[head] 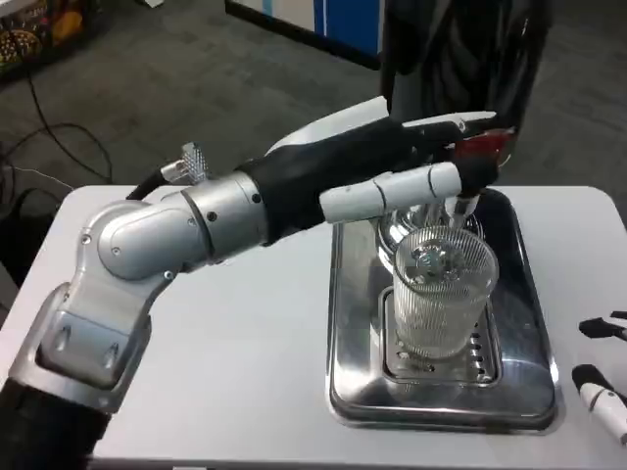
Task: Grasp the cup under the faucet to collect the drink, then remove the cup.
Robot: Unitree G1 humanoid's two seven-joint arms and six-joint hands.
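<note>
While the left hand [392,171] is reaching across the table [245,323], its fingers are resting on the red faucet handle [482,145] (how firmly they are closing on it I cannot tell). Below the spout, the ribbed clear cup [441,289] is standing upright on the grate of the steel tray [534,323]. At the right edge, the right hand's fingertips [598,392] are lying apart, holding nothing.

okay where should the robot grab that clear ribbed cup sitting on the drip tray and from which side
Grip the ribbed cup around its side wall, about mid-height, coming from the robot's right. It stands upright on the metal tray and its rim sits close under the spout, so a top grasp looks blocked. The left hand reaches across to the tap, while the right hand waits open beside the tray.
</note>
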